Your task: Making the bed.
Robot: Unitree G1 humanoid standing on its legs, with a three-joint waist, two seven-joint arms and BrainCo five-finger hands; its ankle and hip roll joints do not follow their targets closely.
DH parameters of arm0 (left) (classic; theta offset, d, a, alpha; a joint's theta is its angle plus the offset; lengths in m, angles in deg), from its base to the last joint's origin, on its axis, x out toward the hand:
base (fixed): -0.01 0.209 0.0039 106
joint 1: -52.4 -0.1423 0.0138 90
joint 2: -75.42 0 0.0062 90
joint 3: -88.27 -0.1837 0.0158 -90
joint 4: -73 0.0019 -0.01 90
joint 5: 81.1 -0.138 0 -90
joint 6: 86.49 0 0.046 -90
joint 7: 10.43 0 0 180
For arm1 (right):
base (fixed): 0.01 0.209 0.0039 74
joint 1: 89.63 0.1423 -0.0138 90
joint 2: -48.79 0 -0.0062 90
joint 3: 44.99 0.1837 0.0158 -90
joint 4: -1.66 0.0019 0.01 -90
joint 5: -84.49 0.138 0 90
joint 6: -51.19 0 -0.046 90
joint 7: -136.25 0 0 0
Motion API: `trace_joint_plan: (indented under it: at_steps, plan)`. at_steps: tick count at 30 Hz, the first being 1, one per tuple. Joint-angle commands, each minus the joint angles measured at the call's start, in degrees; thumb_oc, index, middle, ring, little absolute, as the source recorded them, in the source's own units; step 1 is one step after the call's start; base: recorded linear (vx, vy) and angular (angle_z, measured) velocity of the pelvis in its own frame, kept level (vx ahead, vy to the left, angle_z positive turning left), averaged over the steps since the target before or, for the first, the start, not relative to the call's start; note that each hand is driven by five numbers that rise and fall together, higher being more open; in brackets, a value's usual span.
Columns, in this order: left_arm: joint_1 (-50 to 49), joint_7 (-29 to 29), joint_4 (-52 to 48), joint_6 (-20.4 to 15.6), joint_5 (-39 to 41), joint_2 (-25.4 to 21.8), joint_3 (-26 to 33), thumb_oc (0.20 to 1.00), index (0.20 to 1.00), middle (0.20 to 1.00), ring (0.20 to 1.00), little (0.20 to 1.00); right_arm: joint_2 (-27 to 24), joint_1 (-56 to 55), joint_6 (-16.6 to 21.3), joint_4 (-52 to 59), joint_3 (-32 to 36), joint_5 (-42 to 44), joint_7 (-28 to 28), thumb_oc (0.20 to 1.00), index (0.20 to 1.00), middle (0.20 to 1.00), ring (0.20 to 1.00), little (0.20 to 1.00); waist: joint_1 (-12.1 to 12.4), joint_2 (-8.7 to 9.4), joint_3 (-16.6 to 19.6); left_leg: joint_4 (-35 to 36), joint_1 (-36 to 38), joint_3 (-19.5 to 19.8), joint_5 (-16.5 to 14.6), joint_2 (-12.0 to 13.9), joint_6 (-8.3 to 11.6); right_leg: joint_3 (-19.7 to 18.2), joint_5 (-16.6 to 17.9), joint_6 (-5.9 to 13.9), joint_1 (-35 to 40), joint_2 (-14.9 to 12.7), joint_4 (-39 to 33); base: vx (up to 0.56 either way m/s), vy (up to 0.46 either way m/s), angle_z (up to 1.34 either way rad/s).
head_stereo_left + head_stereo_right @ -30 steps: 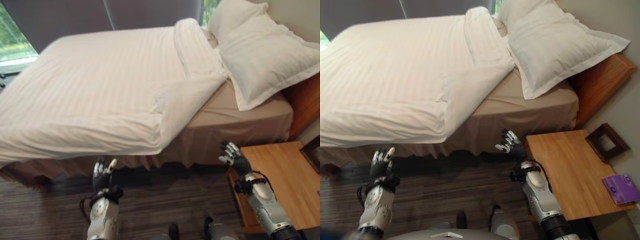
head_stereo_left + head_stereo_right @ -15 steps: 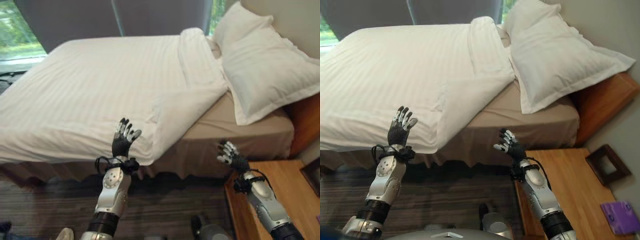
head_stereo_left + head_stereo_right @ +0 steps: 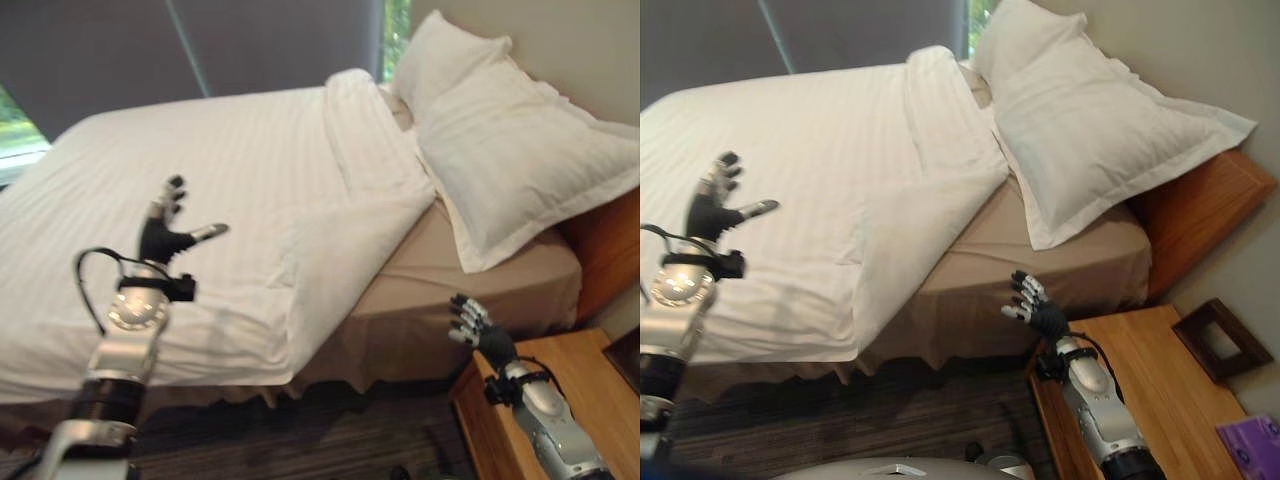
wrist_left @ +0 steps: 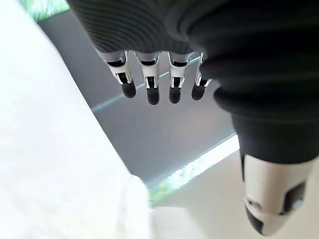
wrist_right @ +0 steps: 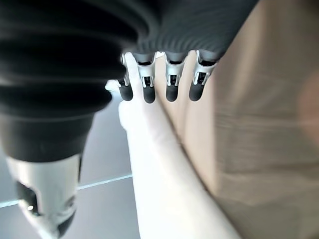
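Observation:
A white striped duvet [image 3: 210, 190] covers most of the bed, its near top corner folded back so the beige sheet [image 3: 450, 290] shows beside the pillows. Two white pillows [image 3: 520, 150] lie at the head, one partly behind the other. My left hand [image 3: 165, 235] is raised over the duvet's near side, open, thumb out, touching nothing. My right hand [image 3: 480, 332] hovers low by the beige bed skirt [image 3: 970, 320], open and empty. In the left wrist view the fingers [image 4: 149, 84] are straight against the grey curtain.
A wooden nightstand [image 3: 1140, 390] stands at the right, close under my right arm, with a dark frame [image 3: 1220, 338] and a purple item [image 3: 1255, 440] on it. A wooden headboard [image 3: 1200, 205] lies behind the pillows. Grey curtains [image 3: 200, 45] hang at the window. Dark striped floor [image 3: 330, 430] runs along the bedside.
My left hand has risen from the bed's edge to above the duvet and moved left. The right hand has stayed low by the nightstand. The camera has shifted.

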State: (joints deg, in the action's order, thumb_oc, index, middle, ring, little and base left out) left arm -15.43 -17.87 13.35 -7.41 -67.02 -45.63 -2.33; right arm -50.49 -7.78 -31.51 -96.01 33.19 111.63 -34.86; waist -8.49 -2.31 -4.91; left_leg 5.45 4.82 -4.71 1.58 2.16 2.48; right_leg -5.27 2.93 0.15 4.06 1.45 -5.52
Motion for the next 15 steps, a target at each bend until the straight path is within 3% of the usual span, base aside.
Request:
trace_joint_plan:
  at_steps: [1,2,7,15]
  plan:
    - [6.3,-0.4,4.5,0.8,-3.5,-1.2,-3.0,1.000,1.000,1.000,1.000,1.000,0.2,2.0,1.8,4.0,0.3,0.0,1.3,1.000,1.000,1.000,1.000,1.000,-0.6,1.44,1.1,-0.4,-0.9,-1.6,1.6,0.2,1.54,-1.1,1.4,6.37,-3.0,-2.8,0.5,-0.10,0.090,-0.12]
    - [11.1,-0.1,10.4,1.6,-4.8,-3.1,-5.0,1.000,1.000,1.000,1.000,1.000,-0.1,1.1,1.7,5.0,0.1,0.4,1.7,1.000,1.000,1.000,1.000,1.000,-1.8,1.19,0.1,-0.4,-2.3,-2.4,1.7,0.2,1.50,-1.6,1.9,6.75,-5.1,-2.8,0.5,-0.09,0.070,-0.11]
    - [21.7,-0.4,22.2,1.6,-1.6,-3.7,-8.3,1.000,1.000,1.000,1.000,1.000,-1.1,0.1,1.5,6.6,-0.5,1.6,2.2,1.000,1.000,1.000,1.000,1.000,-3.7,1.12,-2.4,-0.4,-6.9,-3.3,2.6,0.6,1.90,-2.2,3.5,7.08,-10.6,-2.7,0.5,-0.11,0.045,-0.18]
    - [29.2,-1.0,27.4,0.3,6.2,-2.6,-9.6,1.000,1.000,1.000,1.000,1.000,-1.5,2.1,1.8,6.0,-3.7,2.6,2.0,1.000,1.000,1.000,1.000,1.000,-4.8,0.90,-5.6,-0.4,-10.6,-4.1,3.2,0.5,2.11,-3.4,4.7,7.41,-14.7,-2.7,0.6,-0.02,0.018,-0.14]
